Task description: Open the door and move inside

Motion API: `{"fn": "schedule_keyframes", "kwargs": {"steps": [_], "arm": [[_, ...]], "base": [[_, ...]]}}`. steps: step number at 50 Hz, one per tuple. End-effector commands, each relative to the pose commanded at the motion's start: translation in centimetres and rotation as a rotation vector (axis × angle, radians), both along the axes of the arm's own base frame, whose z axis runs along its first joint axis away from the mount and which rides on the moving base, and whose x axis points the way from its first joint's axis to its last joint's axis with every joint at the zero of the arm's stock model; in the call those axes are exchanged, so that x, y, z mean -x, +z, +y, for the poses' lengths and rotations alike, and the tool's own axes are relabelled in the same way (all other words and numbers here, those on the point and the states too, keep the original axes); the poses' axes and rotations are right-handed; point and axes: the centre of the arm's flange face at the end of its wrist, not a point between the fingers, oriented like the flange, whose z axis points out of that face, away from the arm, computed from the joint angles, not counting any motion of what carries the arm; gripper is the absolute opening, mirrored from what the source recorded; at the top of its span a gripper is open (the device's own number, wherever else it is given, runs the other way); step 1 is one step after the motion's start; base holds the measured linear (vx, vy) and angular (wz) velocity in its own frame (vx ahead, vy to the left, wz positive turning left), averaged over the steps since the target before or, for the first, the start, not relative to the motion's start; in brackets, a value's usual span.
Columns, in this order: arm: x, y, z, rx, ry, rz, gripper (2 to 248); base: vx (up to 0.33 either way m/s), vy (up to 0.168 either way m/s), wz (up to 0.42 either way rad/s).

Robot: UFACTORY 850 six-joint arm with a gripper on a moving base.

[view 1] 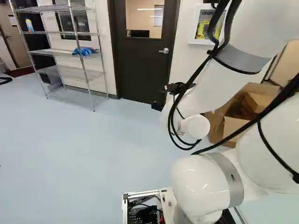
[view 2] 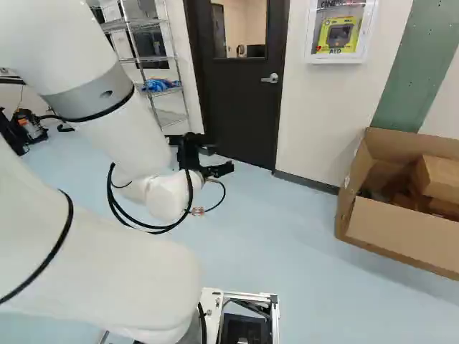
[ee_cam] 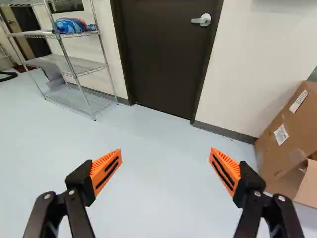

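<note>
In the left base view, the dark windowed door [view 1: 142,70] stands closed at the far wall, its silver lever handle [view 1: 164,51] on the side away from the wire shelving rack [view 1: 74,72]. In the right base view, the gripper [view 2: 219,159] hangs short of that door, with a white wall cabinet [view 2: 337,59] and an open cardboard box [view 2: 401,233] farther right. In the wrist view, the jaws stand spread wide above the pale floor [ee_cam: 158,183], the door and its handle well ahead.
</note>
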Motion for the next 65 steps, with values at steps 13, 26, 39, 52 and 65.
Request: {"fn": "schedule_keyframes", "kwargs": {"steps": [13,26,39,52,65], "arm": [[0.00,0.00,0.00,0.000,0.000,0.000,247],[0.00,0.00,0.00,0.000,0.000,0.000,247],[0.00,0.00,0.00,0.000,0.000,0.000,247],[0.00,0.00,0.00,0.000,0.000,0.000,247],[0.00,0.00,0.00,0.000,0.000,0.000,247]], "base": [[0.173,0.069,-0.024],[0.176,0.083,-0.023],[0.179,0.096,-0.025],[0.184,0.075,-0.166],[0.176,0.062,-0.217]]}}
